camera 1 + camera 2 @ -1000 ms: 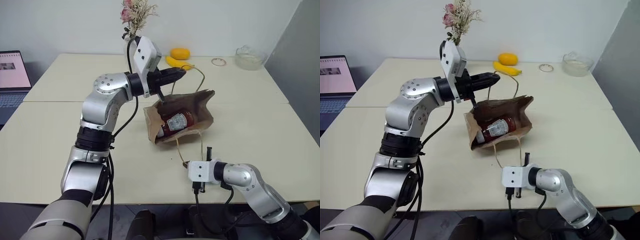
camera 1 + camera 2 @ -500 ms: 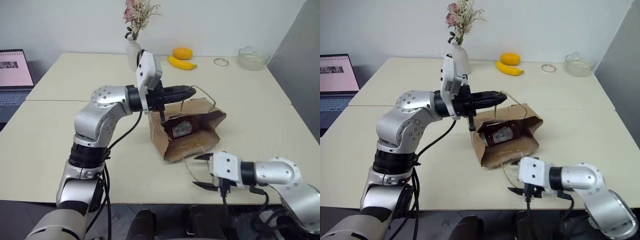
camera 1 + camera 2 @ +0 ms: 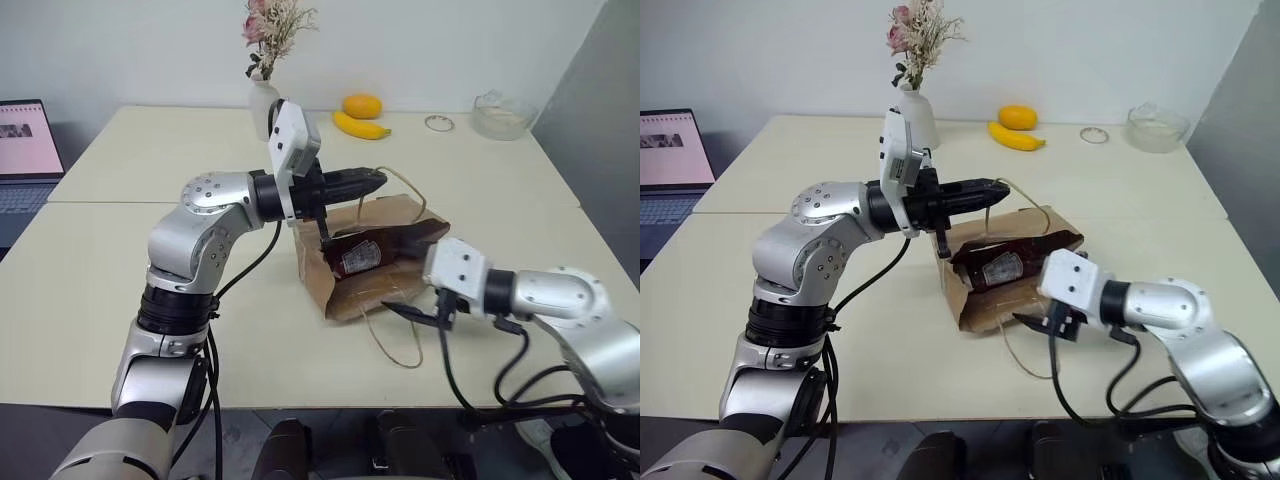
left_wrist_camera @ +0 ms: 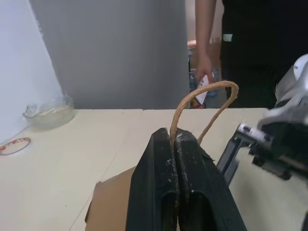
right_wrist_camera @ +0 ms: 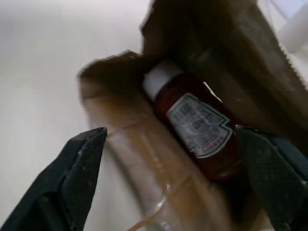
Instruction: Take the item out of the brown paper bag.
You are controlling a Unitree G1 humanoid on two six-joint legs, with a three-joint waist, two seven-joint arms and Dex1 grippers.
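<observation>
Left pincer (image 4: 176, 139): clamped on a bag handle (image 4: 211, 94).
Right pincer (image 5: 178, 168): fingers apart at the bag (image 3: 395, 250) mouth.
Bottle (image 5: 197, 122): inside, base hidden.

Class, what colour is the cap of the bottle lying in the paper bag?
White; the cap of the bottle shows best in the right wrist view.

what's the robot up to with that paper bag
The left gripper is shut on a cord handle of the brown paper bag, holding its mouth up. The red bottle lies inside. The right gripper is open at the mouth of the bag, aimed at the bottle but not gripping it yet.
</observation>
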